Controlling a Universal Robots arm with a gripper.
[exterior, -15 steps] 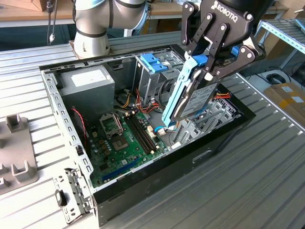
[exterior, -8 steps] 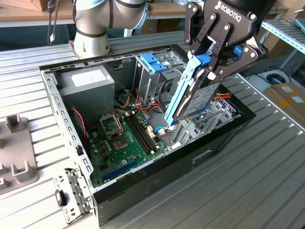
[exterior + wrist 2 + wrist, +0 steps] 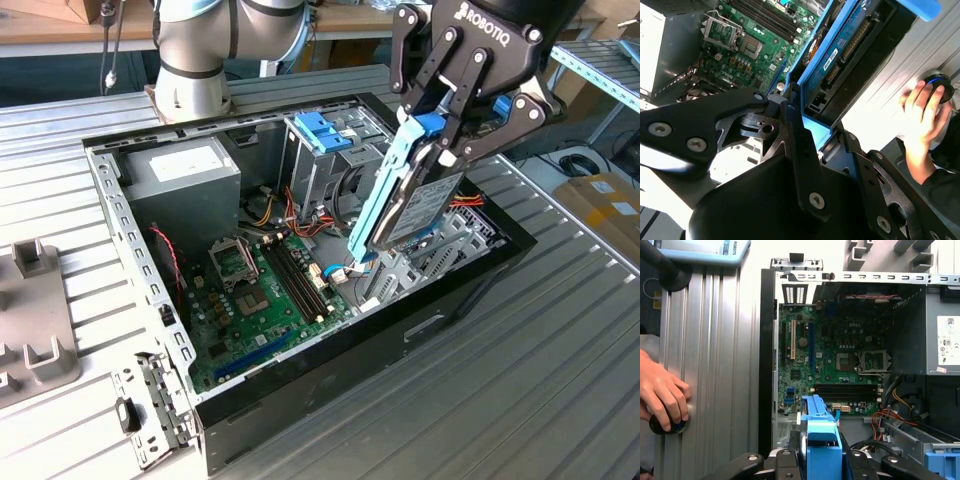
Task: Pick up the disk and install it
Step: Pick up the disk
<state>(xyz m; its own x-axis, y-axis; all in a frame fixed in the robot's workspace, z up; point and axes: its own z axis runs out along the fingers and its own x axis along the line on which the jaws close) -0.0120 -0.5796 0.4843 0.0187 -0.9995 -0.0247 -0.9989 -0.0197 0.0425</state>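
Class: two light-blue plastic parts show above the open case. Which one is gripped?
The disk frame, clamped upright in the gripper; the blue latch sits on the metal cage behind.

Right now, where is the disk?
In the exterior view the disk hangs on edge in the claw, above the open computer case, toward that view's right, just right of the blue-latched drive cage.

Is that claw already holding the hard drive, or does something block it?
Yes, apparently: the gripper has its fingers closed on the disk, held tilted above the open computer case. Nothing blocks it.
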